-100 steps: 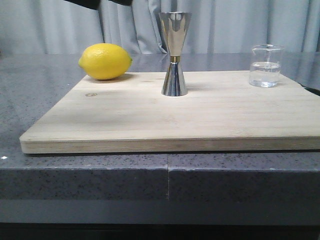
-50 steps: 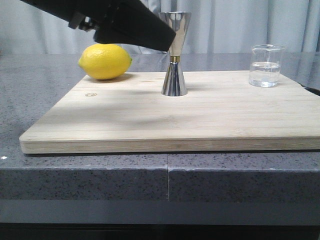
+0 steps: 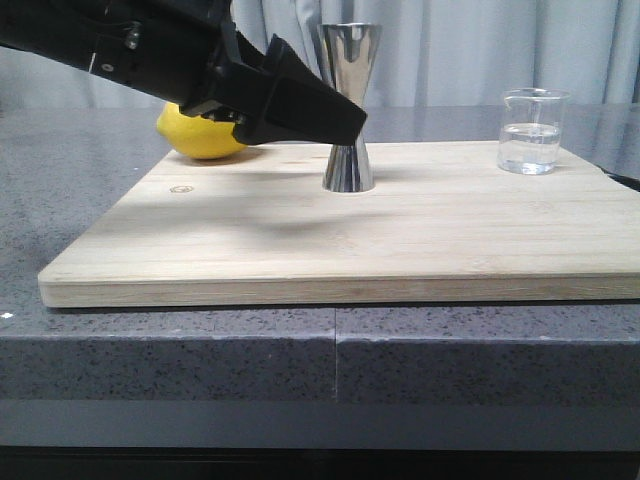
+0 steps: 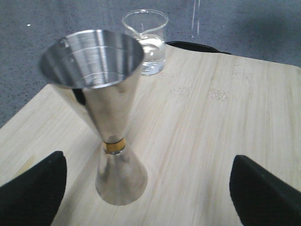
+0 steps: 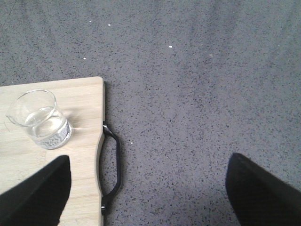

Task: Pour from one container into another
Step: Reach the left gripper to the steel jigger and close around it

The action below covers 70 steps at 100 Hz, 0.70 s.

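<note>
The wooden cutting board [image 3: 400, 230] lies flat on the grey speckled tabletop [image 3: 80, 170] and serves as the reference for all positions.

Steel jigger [image 3: 349, 105]: upright near the middle of the board's rear part, narrow gold band at its waist, upper cup open. In the left wrist view the jigger [image 4: 101, 113] stands between the two black fingers [image 4: 33, 193], nearer one of them, with neither touching it.

Glass beaker [image 3: 531, 131]: upright near the board's rear right corner, well apart from the jigger, partly filled with clear liquid. Its pour lip is visible in the left wrist view [image 4: 146, 40]. In the right wrist view the beaker [image 5: 40, 118] sits close to the board edge that carries a black handle [image 5: 112, 167].

Lemon [image 3: 200, 135]: at the board's rear left corner, partly hidden by the left arm.

Left hand [image 3: 335, 122]: reaches in over the board's left side, fingers spread wide, fingertips at the height of the jigger's waist and just beside it. It holds nothing.

Right hand [image 5: 150, 197]: seen only in its own wrist view, above the board's right edge and the bare tabletop beyond it, fingers spread wide, empty, not touching the beaker.
</note>
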Motion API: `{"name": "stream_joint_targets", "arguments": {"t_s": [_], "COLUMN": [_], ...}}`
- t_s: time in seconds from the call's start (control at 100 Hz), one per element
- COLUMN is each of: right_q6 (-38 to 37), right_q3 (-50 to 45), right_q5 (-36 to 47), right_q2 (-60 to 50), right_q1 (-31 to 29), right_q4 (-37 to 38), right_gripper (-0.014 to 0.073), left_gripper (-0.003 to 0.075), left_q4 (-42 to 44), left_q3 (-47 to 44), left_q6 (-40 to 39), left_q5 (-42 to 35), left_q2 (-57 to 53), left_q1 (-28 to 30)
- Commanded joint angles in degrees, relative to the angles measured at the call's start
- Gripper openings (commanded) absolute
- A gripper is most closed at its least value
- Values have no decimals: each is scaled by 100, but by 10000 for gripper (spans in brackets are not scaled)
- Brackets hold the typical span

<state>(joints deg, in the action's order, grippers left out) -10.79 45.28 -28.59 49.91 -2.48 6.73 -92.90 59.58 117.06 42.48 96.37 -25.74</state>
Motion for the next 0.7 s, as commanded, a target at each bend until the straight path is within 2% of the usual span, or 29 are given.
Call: {"name": "stream_joint_targets", "arguments": {"t_s": [0.0, 0.38, 0.69], "right_q6": [45, 45, 45], "right_q3": [194, 194, 194], "right_q5": [392, 536, 617], "right_q2": [-19, -19, -19], "right_q1": [2, 2, 2], "right_q4": [99, 108, 120], "right_gripper": [608, 608, 608], "left_gripper": [650, 650, 650], "left_q4": [-486, -1208, -1317], "left_q3": [174, 267, 458], "left_q6": [149, 519, 665], "left_q5": [250, 731, 1052], "left_q2": [-205, 210, 459], "left_q1": [105, 189, 175]}}
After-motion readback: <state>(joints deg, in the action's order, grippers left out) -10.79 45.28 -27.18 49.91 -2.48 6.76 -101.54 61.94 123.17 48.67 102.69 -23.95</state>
